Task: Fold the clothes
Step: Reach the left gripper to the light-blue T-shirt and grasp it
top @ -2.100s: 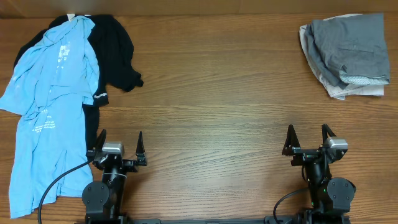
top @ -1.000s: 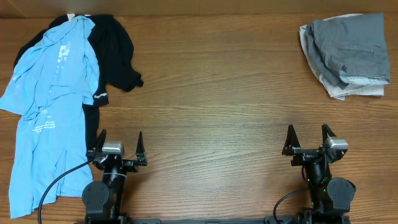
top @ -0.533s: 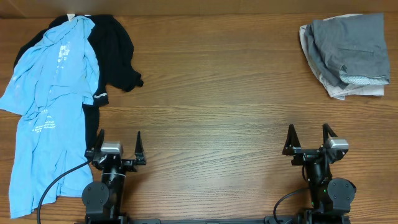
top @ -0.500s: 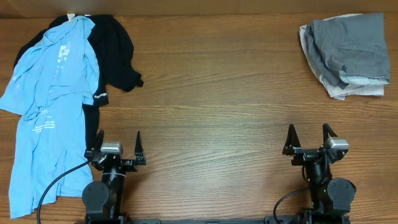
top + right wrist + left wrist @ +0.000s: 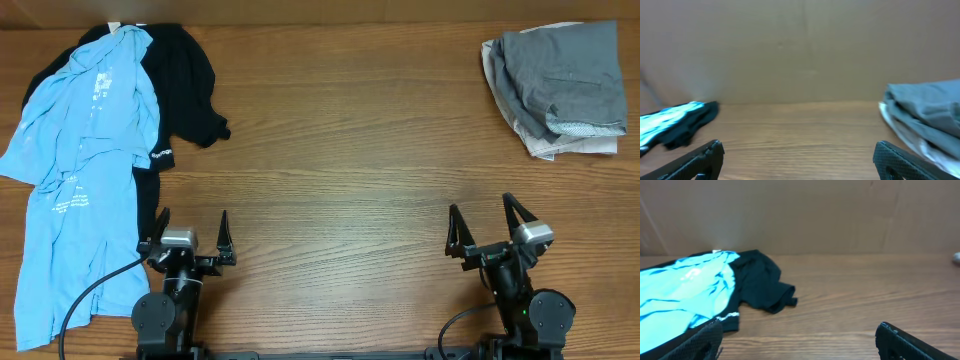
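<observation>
Item 1, task garments: light blue short-sleeved T-shirt with white lettering (image 5: 75,180), spread crumpled along the left edge of the brown wood-grain table (image 5: 340,150). It overlaps a larger black shirt with a small white logo (image 5: 185,85), which reaches out to its right at the far left corner.

Item 2: folded grey garment on a pale one (image 5: 560,85), far right corner, well apart from the shirts.

Overhead view only: the full layout, both arm bases at the near edge, and a black cable (image 5: 80,300) crossing the blue hem.

Wrist views only: a plain brown cardboard wall (image 5: 800,215) behind the table. The left wrist view takes in both shirts but not the grey pile. The right wrist view, somewhat blurred, has the shirts far left and the grey pile at right.

Item 3: left gripper (image 5: 193,218), low at the near edge just right of the blue shirt, pointing straight across the table, fingers (image 5: 695,342) spread wide, nothing between them.

Item 4: right gripper (image 5: 480,208), near edge on the right side, angled slightly toward the table's left, fingers (image 5: 910,160) likewise wide apart and empty.
</observation>
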Controlling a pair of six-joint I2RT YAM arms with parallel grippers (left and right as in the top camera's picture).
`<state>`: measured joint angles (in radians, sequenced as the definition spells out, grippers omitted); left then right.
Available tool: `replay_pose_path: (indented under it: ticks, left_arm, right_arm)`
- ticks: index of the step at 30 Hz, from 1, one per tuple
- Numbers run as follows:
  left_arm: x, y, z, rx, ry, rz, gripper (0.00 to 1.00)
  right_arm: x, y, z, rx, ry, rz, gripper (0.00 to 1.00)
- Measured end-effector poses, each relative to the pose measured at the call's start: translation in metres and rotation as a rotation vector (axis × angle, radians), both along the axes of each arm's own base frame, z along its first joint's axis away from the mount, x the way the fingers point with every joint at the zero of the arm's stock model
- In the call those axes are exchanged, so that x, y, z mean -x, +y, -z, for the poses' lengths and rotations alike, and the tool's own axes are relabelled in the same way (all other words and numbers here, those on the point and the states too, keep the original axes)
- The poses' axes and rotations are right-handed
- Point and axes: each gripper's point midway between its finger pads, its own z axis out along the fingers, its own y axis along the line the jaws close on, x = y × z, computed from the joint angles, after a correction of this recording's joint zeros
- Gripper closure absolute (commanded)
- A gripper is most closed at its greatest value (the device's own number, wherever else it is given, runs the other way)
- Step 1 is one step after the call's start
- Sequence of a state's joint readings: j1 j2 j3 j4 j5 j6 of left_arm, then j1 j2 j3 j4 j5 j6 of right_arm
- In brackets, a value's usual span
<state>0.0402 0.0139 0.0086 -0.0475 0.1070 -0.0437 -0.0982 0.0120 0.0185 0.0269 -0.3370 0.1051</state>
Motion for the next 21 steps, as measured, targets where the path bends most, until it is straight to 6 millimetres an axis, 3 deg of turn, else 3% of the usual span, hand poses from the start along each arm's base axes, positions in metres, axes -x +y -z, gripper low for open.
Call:
replay_pose_path:
  ticks: [3, 7, 12, 17, 21]
  left_arm:
    - [0.001, -0.004, 0.001, 0.068, 0.016, 0.017, 0.00]
    - [0.001, -0.007, -0.008, 0.114, 0.063, 0.034, 0.00]
    - [-0.007, -0.009, -0.053, 0.128, 0.116, 0.042, 0.00]
    - [-0.037, -0.012, -0.088, 0.137, 0.281, 0.057, 0.00]
    - [-0.067, -0.017, -0.108, 0.135, 0.422, 0.089, 0.00]
  right_arm:
    - [0.003, 0.008, -0.005, -0.008, -0.001, -0.052, 0.00]
    - [0.005, 0.015, -0.035, -0.009, -0.011, -0.096, 0.00]
    - [-0.001, 0.030, -0.077, -0.009, 0.033, -0.194, 0.00]
    - [-0.030, 0.041, -0.104, -0.046, 0.216, -0.290, 0.00]
    - [-0.057, 0.046, -0.108, -0.097, 0.389, -0.342, 0.00]
